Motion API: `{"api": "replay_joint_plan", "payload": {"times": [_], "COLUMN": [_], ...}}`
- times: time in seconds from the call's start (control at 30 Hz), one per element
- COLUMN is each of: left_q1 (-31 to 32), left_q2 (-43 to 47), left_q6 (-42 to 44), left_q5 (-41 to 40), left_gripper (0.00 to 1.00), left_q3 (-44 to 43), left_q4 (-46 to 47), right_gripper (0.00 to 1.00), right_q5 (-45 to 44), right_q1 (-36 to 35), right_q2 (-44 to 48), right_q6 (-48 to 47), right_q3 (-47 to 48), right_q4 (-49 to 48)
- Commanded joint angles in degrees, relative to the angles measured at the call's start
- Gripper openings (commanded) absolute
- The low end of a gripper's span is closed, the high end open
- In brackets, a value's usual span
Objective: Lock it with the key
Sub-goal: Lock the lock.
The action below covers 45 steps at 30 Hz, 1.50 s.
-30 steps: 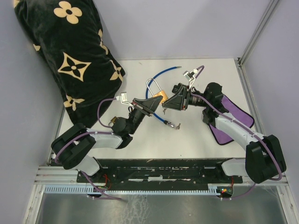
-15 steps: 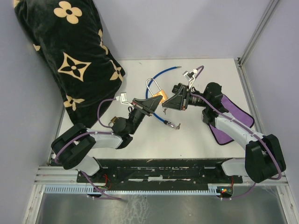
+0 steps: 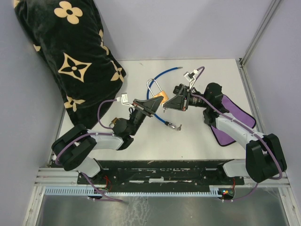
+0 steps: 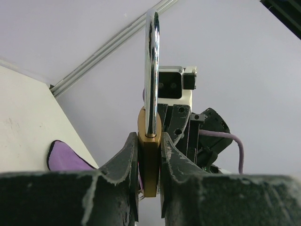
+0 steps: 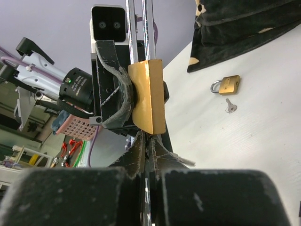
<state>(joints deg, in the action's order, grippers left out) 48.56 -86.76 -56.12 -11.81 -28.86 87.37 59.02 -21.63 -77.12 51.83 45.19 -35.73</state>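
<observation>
1. You are looking at a robotics lab test cell.
2. Note the white table [image 3: 197, 136], boxed in by plain lavender walls [image 3: 188, 28] and an aluminium corner post [image 3: 257, 30].
3. Note the black mounting plate [image 3: 188, 165] and slotted metal rail [image 3: 56, 179] at the near edge.
4. In the right wrist view, observe the cluttered background: a pink basket [image 5: 77, 129] and red-handled tools [image 5: 70, 145].

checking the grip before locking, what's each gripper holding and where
Left gripper holds the padlock by its brass body, shackle free. Right gripper is shut just under the padlock; what it pinches, if anything, cannot be told.
</observation>
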Motion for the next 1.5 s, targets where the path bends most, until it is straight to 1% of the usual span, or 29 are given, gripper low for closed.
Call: {"api": "replay_joint_plan", "payload": {"times": [0.0, 0.03, 0.1, 0.13, 0.17, 0.23, 0.27, 0.33, 0.4, 0.47, 0.53, 0.6, 0.63, 0.67, 0.7, 0.73, 0.77, 0.8, 0.83, 0.9, 1.0, 1.07, 1.2, 1.27, 1.3, 1.33, 1.37, 1.43, 1.47], "left_q1": [-1.3, -1.3, -1.1, -1.1, -1.1, -1.5, -2.6, -5.5, -7.8, -8.4, -8.5, -7.9, -7.1, -6.5, -6.2, -6.3, -6.7, -7.7, -8.6, -9.1, -9.1, -9.1, -9.2, -9.3, -9.4, -9.4, -9.4, -9.2, -8.7], "left_q2": [2.2, 3.2, 5.0, 5.3, 5.3, 4.3, 3.5, 1.5, -0.3, -1.3, -1.0, 1.0, 2.6, 3.9, 4.4, 3.8, 2.3, 0.7, -0.5, -1.9, -2.3, -2.1, -3.1, -4.4, -5.1, -5.4, -5.2, -3.3, -1.3], "left_q6": [5.8, 7.2, 10.8, 11.7, 12.5, 11.5, 9.5, 1.9, -6.2, -8.7, -6.6, 0.2, 5.1, 9.7, 11.8, 10.9, 8.4, 2.3, -3.2, -8.4, -11.6, -11.6, -14.3, -16.5, -17.0, -16.8, -15.0, -6.3, -1.8], "left_q5": [-5.0, -6.1, -7.4, -7.7, -8.3, -8.9, -8.3, -4.0, 1.2, 6.1, 8.2, 7.3, 6.2, 5.7, 6.0, 6.7, 8.0, 9.0, 11.0, 14.0, 15.7, 16.4, 19.0, 22.2, 23.7, 24.8, 25.1, 23.3, 20.5], "left_gripper": [0.03, 0.03, 0.03, 0.03, 0.03, 0.03, 0.03, 0.03, 0.03, 0.03, 0.03, 0.03, 0.03, 0.03, 0.03, 0.03, 0.03, 0.03, 0.03, 0.03, 0.03, 0.03, 0.03, 0.03, 0.03, 0.03, 0.03, 0.03, 0.03], "left_q3": [-1.8, -2.0, -2.7, -2.8, -2.6, -1.1, -0.5, -0.2, -1.7, -3.9, -5.6, -5.4, -5.1, -5.1, -5.3, -5.3, -5.4, -6.1, -7.5, -10.1, -12.8, -13.7, -15.8, -17.9, -19.1, -19.9, -20.1, -18.8, -17.6], "left_q4": [8.4, 4.8, -1.8, -2.9, -2.5, 3.0, 5.8, 10.6, 11.7, 11.7, 11.6, 9.4, 6.7, 4.0, 2.6, 4.1, 8.3, 11.2, 11.7, 11.7, 11.7, 11.7, 11.7, 11.7, 11.7, 11.7, 11.7, 9.2, 5.8], "right_gripper": [0.02, 0.02, 0.02, 0.02, 0.02, 0.02, 0.02, 0.02, 0.02, 0.02, 0.02, 0.02, 0.02, 0.01, 0.02, 0.02, 0.02, 0.02, 0.02, 0.02, 0.02, 0.02, 0.02, 0.02, 0.02, 0.02, 0.02, 0.02, 0.02], "right_q5": [-0.5, -1.3, -1.4, -0.8, -0.1, 1.7, 2.3, 3.3, 3.7, 3.6, 3.3, 2.1, 2.3, 2.8, 3.5, 4.0, 4.2, 4.4, 4.4, 4.4, 4.4, 4.6, 5.4, 5.6, 5.8, 5.9, 5.4, 3.4, 3.4], "right_q1": [-0.8, -0.8, -0.8, -0.9, -0.9, -0.9, -0.9, -0.9, -1.0, -1.0, -1.0, -1.0, -1.0, -1.0, -1.0, -1.0, -1.0, -1.0, -1.0, -0.6, 0.5, 1.7, 3.6, 3.8, 3.9, 3.9, 3.9, 3.7, 3.6], "right_q2": [2.2, 2.9, 3.2, 3.0, 2.4, 0.7, -0.3, -2.0, -3.0, -2.7, -1.2, 1.2, 1.5, 1.0, 0.2, -1.0, -1.8, -2.4, -2.8, -2.9, -1.9, -1.4, -1.5, -1.1, -0.5, 0.8, 2.9, 7.2, 7.3], "right_q6": [-8.5, -10.7, -11.4, -10.8, -9.5, -2.5, 1.2, 7.9, 9.7, 8.6, 4.7, -2.7, -3.2, -0.1, 4.3, 9.8, 11.6, 12.0, 12.1, 12.4, 13.0, 13.6, 18.3, 18.6, 17.3, 13.6, 6.4, -12.2, -16.2], "right_q3": [2.4, 2.5, 2.6, 2.6, 2.4, 1.1, 0.5, 0.2, 0.3, 0.4, 1.1, 2.1, 1.8, 1.2, 0.5, 0.2, 0.2, 0.5, 0.6, 0.8, 1.1, 1.3, 1.6, 2.0, 2.3, 2.8, 3.8, 8.0, 10.2], "right_q4": [7.8, 11.0, 11.3, 10.4, 8.5, -0.8, -6.0, -13.0, -15.6, -14.5, -8.3, 1.4, 0.6, -4.5, -11.0, -16.7, -19.1, -19.6, -19.5, -18.9, -19.1, -19.4, -25.3, -25.3, -24.1, -20.0, -11.9, 13.4, 19.8]}}
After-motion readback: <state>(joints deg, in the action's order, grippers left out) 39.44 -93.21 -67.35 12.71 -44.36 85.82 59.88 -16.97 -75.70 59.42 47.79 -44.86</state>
